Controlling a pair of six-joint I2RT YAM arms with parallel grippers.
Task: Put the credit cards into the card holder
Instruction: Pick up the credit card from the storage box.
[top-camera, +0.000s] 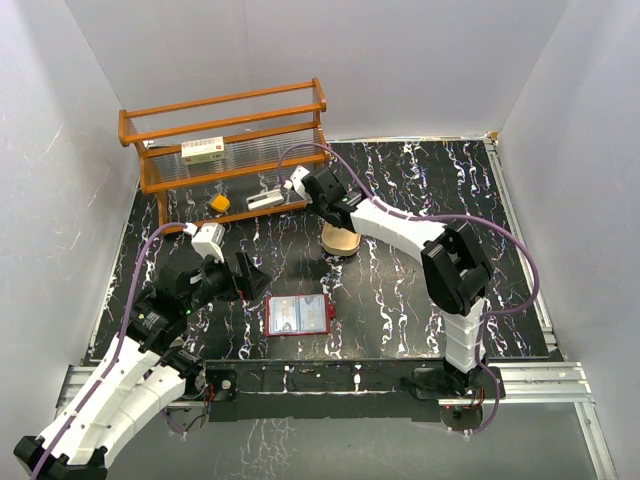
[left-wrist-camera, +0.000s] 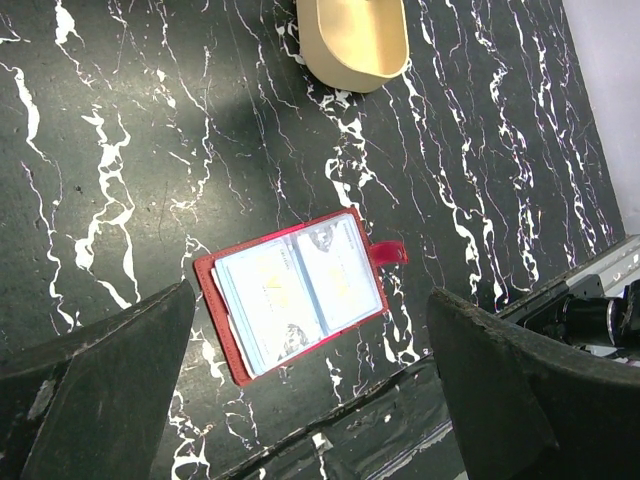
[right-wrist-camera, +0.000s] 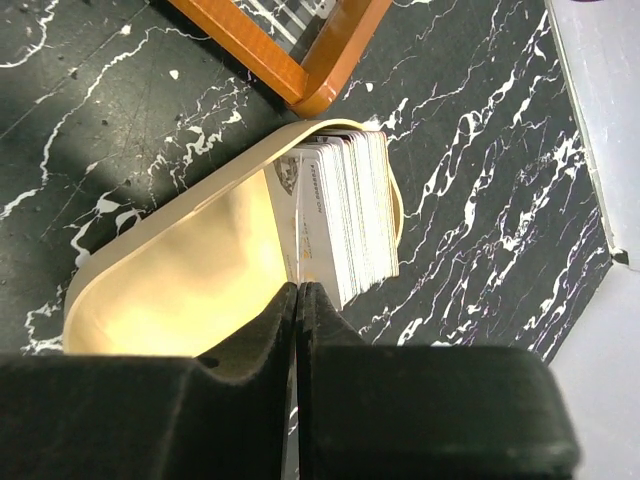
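Note:
The card holder lies open and flat near the table's front edge, dark red with pale bluish pockets and its snap tab to the right; it also shows in the left wrist view. My left gripper is open and empty, just left of it and above it. The credit cards stand on edge as a stack in the tan oval tray. My right gripper is over the tray, shut on the edge of the stack's leftmost card.
An orange wooden rack stands at the back left, its corner right beside the tray. It holds a white red-labelled box. A small yellow object and a white object lie below it. White walls enclose the table.

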